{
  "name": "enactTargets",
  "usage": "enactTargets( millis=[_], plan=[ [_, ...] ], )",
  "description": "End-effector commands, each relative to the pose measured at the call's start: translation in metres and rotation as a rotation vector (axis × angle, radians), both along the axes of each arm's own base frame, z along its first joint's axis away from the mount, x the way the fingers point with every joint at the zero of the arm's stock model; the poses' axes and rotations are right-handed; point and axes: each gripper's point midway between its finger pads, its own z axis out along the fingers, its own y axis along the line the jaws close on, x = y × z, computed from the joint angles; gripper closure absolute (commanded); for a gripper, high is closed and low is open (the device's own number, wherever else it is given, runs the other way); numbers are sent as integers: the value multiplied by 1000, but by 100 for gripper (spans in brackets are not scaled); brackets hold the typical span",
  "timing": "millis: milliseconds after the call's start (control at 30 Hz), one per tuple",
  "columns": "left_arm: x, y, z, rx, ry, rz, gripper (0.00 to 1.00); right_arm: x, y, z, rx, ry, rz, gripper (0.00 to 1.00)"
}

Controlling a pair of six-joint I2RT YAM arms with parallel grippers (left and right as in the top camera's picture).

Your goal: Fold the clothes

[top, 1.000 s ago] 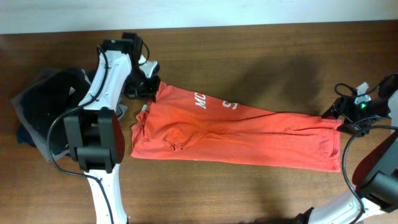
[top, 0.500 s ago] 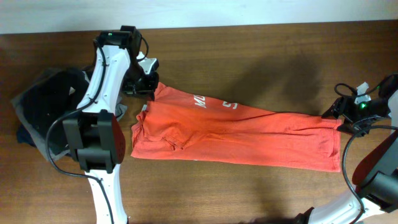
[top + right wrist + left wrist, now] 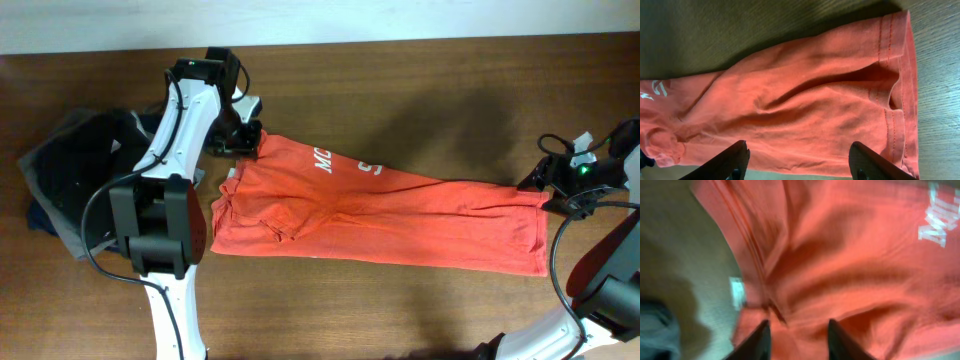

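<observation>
Left gripper (image 3: 797, 339) shifts toward the shoulder and its jaws part, empty above the red-orange shirt (image 3: 380, 210), which lies stretched lengthwise across the table (image 3: 420, 80). Right gripper (image 3: 800, 159) hovers spread over the hem; the fold looks unstarted.

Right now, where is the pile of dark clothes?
In the overhead view, the pile of dark clothes sits at the left end of the table, just left of the left arm. The orange shirt lies on that arm's other side.
</observation>
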Motion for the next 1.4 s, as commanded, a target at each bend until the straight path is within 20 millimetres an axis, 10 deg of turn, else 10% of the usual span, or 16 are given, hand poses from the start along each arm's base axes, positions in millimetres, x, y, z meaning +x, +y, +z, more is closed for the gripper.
enactTargets(
  millis=[0, 233, 400, 933, 1167, 1367],
  plan=[
    [14, 6, -12, 29, -51, -4, 54, 1, 4, 2, 13, -11, 9, 31],
    [9, 4, -55, 26, 21, -6, 55, 1, 4, 2, 13, -11, 9, 31],
    [0, -12, -61, -72, 72, -4, 98, 1, 4, 2, 14, -10, 9, 31],
    [-30, -2, -33, -18, 186, -2, 100, 1, 4, 2, 14, -10, 6, 31],
    [-22, 9, -30, 32, 150, -1, 69, 2, 4, 2, 14, -10, 6, 31],
    [2, 20, 13, 16, 43, 32, 51, 1, 4, 2, 14, -10, 6, 31]
  ],
)
